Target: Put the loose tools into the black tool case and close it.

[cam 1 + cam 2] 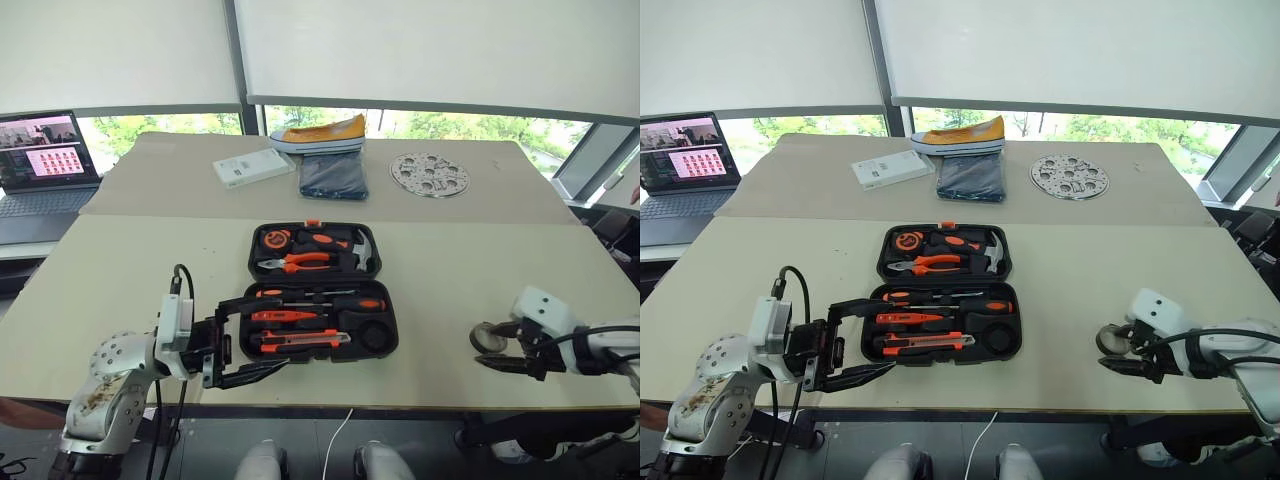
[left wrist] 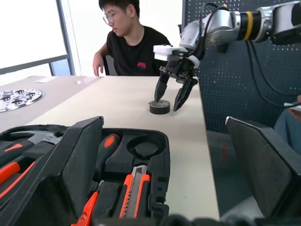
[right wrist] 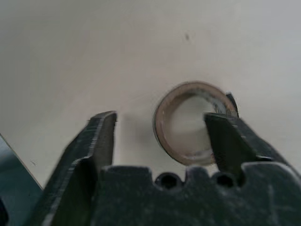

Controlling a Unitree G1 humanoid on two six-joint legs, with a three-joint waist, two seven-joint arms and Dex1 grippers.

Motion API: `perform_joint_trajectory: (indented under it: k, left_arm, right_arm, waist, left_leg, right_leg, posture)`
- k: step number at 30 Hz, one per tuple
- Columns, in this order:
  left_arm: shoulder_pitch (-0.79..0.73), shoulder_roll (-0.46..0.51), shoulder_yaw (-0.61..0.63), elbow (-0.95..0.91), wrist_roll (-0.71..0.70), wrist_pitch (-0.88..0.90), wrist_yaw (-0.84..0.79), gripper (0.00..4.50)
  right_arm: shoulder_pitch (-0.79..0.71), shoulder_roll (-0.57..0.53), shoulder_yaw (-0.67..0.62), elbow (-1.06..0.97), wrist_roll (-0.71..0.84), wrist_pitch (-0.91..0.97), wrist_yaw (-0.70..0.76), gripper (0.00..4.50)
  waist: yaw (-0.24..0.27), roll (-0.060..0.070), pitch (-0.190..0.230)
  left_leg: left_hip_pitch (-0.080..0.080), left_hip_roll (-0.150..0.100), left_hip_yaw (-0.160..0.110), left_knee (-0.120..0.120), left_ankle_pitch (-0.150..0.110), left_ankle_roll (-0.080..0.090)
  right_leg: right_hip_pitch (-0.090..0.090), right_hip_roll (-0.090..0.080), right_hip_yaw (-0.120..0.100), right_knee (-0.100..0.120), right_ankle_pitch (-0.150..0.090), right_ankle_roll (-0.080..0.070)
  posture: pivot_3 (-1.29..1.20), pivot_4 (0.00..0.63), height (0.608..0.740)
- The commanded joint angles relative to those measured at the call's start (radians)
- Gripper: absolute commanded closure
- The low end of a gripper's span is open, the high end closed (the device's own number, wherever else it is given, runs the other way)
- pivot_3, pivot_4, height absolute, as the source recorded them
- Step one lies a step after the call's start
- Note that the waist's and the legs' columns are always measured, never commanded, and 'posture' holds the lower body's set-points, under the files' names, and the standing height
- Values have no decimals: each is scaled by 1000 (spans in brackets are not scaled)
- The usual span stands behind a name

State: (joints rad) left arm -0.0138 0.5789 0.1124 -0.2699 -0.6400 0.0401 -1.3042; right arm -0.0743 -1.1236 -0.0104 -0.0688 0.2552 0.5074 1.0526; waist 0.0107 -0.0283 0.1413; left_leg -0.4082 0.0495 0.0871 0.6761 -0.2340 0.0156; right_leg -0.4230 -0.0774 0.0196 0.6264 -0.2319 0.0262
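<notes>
- A wide beige table carries everything. At its far side, away from the work, lie a yellow shoe, a folded dark cloth, a white box and a perforated metal disc. A laptop sits off to the left, and the left wrist view shows a person in a black shirt seated beyond the table.
- The black tool case lies open and flat near the table's front edge, lid toward the far side, so its moulded slots face up for loading.
- The lid holds the orange-handled pliers, a hammer and a tape measure. The near half holds the screwdrivers and, nearest the robot, the utility knife. A round recess at its right end is empty, probably meant for the roll.
- The left end effector hangs at the case's front left corner, fingers spread wide and empty, seemingly ready to steady or close the case.
- The right end effector is part open, angled down over the roll, one finger inside its hole and one outside, not yet pinching the wall.
- The small greyish roll lies flat on the table, well to the right of the case.
</notes>
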Motion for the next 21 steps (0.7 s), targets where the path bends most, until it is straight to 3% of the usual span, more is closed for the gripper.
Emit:
perform_joint_trajectory:
  k: [1, 6, 9, 14, 18, 21]
  left_arm:
    - [24, -2, 7, -24, 14, -45, 3, 0]
    - [62, -3, -2, -36, 17, -63, -1, 0]
    - [60, 2, 15, -29, 11, -63, 16, 0]
    - [83, 21, 52, -4, -6, -53, 17, 0]
    - [103, 7, 67, 26, -5, -69, 24, 0]
    - [141, 6, 74, 9, 4, -92, 21, 0]
  right_arm:
    - [-72, 22, 25, 52, -28, -65, 34, 2674]
    - [-114, 28, 45, 95, -48, -125, 90, 4444]
    - [-164, 57, 25, 28, 31, -118, 150, 4480]
    - [-311, 195, 73, -253, 313, 51, 251, 4480]
    - [-395, 271, 204, -313, 289, 141, 217, 4480]
    - [-445, 303, 322, -241, 155, 111, 183, 4480]
  waist:
    - [-1, 0, 0]
    - [-2, 0, 0]
    - [-2, 0, 0]
    - [-21, 0, 1]
    - [-18, -2, 2]
    - [-13, -3, 2]
  left_leg:
    - [0, 0, 0, 0, 0, 0]
    - [0, 0, 0, 0, 0, 0]
    - [0, 0, 0, 0, 0, 0]
    - [2, 3, -4, 0, 0, 0]
    - [2, 3, -4, 0, 0, 0]
    - [0, 2, -4, 0, 0, 0]
  right_leg:
    - [0, 0, 0, 0, 0, 0]
    - [0, 0, 0, 0, 0, 0]
    - [0, 0, 0, 0, 0, 0]
    - [0, 2, 1, 2, 3, 4]
    - [0, 2, -2, 3, 3, 3]
    - [0, -1, -2, 2, 3, -7]
  posture:
    - [0, 150, 740]
    - [0, 150, 740]
    - [0, 150, 740]
    - [0, 150, 740]
    - [0, 150, 740]
    - [0, 150, 740]
